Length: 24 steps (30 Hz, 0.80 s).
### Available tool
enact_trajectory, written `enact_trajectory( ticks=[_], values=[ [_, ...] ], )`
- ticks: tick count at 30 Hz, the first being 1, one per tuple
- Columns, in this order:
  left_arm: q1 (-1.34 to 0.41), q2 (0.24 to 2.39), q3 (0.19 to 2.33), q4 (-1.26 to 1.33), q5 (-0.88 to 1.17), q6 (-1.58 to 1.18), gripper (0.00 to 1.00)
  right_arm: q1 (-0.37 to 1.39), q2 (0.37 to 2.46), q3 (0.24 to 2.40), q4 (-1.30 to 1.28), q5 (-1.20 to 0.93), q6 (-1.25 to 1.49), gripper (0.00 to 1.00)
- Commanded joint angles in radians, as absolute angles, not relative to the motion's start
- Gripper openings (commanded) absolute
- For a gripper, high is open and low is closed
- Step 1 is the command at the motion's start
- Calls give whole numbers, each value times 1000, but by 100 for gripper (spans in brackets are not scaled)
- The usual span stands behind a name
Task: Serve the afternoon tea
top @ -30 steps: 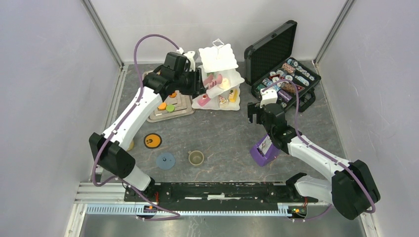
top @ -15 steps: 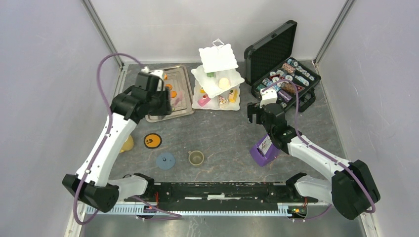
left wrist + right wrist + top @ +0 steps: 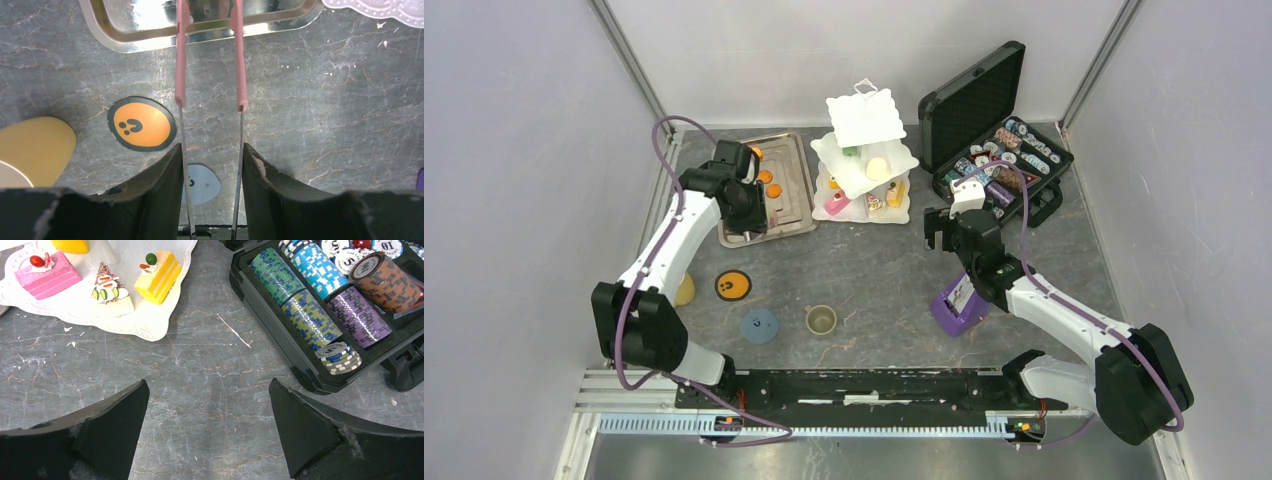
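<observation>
The left end effector is clamped on a pair of pink-sleeved tongs, whose arms reach over the near rim of the metal tray at the far left of the worktop. Their tips run out of the wrist view, so I cannot tell whether they hold anything. The step in hand looks like fetching one of the orange pastries from the tray for the three-tier stand, which stands just right of the tray with cakes on its tiers. To do it well, the tips should straddle one pastry squarely and close gently so it does not pop out. The tongs should then lift clear of the raised rim and approach a free spot on a tier from the near side, since the upper tiers overhang. Room is tight between tray and stand. The near middle is freer, though the orange coaster, blue coaster, olive cup and yellow mug lie near the left arm. The right end effector hangs wide open and empty between the stand and the poker chip case.
</observation>
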State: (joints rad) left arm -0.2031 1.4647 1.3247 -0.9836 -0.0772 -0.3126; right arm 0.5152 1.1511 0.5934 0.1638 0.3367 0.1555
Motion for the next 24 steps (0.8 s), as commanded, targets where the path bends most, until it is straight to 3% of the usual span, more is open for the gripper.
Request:
enact_trajectory(
  ticks=[1, 24],
  values=[
    [-202, 1482, 1332, -899, -62, -291, 50, 518, 1140, 621, 192, 334, 161, 98],
    [-204, 1545, 1310, -874, -134, -268, 51, 518, 1155, 621, 199, 331, 163, 98]
  ],
)
